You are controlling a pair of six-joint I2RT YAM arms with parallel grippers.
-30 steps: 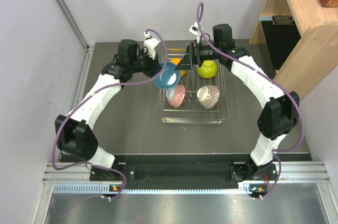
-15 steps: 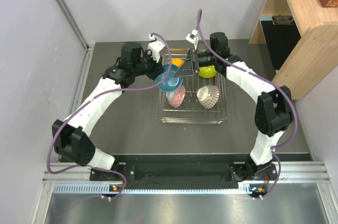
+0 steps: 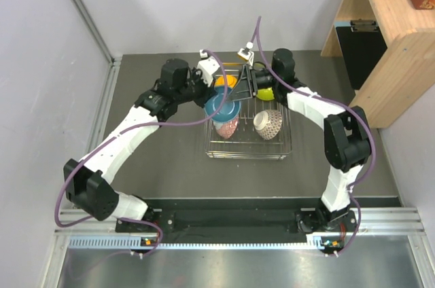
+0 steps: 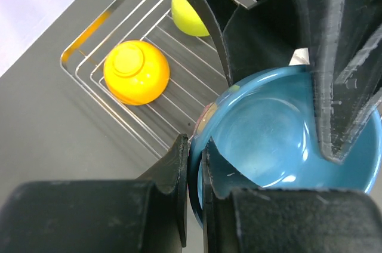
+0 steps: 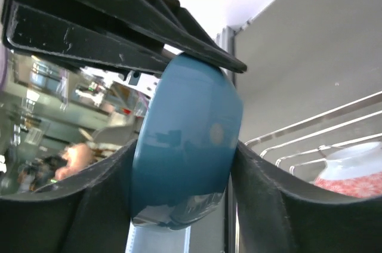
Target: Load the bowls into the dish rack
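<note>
My left gripper (image 3: 209, 96) is shut on the rim of the blue bowl (image 3: 221, 106), holding it tilted over the left part of the dish rack (image 3: 248, 155). In the left wrist view, the left gripper (image 4: 196, 151) pinches the bowl's wall (image 4: 280, 127). My right gripper (image 3: 242, 90) is open, its jaws standing on either side of the blue bowl (image 5: 185, 151). In the rack lie the orange bowl (image 3: 225, 81), the lime-yellow bowl (image 3: 266, 90), the pinkish-red patterned bowl (image 3: 228, 125) and the brownish-grey patterned bowl (image 3: 268, 123), all upside down.
A wooden shelf unit (image 3: 394, 37) stands on the table at the right. A metal rail (image 3: 109, 91) runs along the table's left edge. The rack's wires (image 4: 89, 80) lie well below both grippers.
My left gripper has carried the blue bowl to the right, further over the rack. My right gripper has turned, moved toward the front and closed in around the bowl.
</note>
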